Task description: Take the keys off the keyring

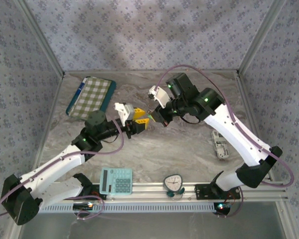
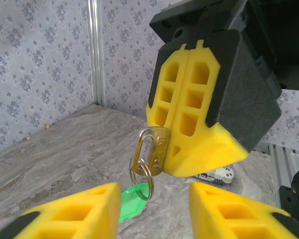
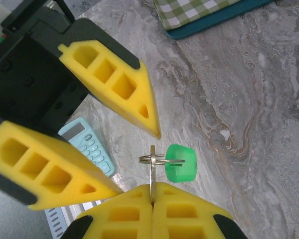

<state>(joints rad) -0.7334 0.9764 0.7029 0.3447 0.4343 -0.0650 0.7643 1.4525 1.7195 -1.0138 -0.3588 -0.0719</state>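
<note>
One green key point(image 3: 179, 163) hangs on the keyring point(image 2: 142, 177), none removed; its clasp point(image 2: 152, 147) is pinched by the closed right gripper point(image 3: 152, 214); the left gripper point(image 2: 154, 211) is parted, empty.

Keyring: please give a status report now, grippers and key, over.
Right gripper shut on keyring clasp, ring hanging free. Left gripper open, close to green key, not gripping. Key still on ring. Nothing in the way.

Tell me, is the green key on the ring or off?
On. In the left wrist view the ring threads the key, both hanging from the clip pinched in the right tool.
</note>
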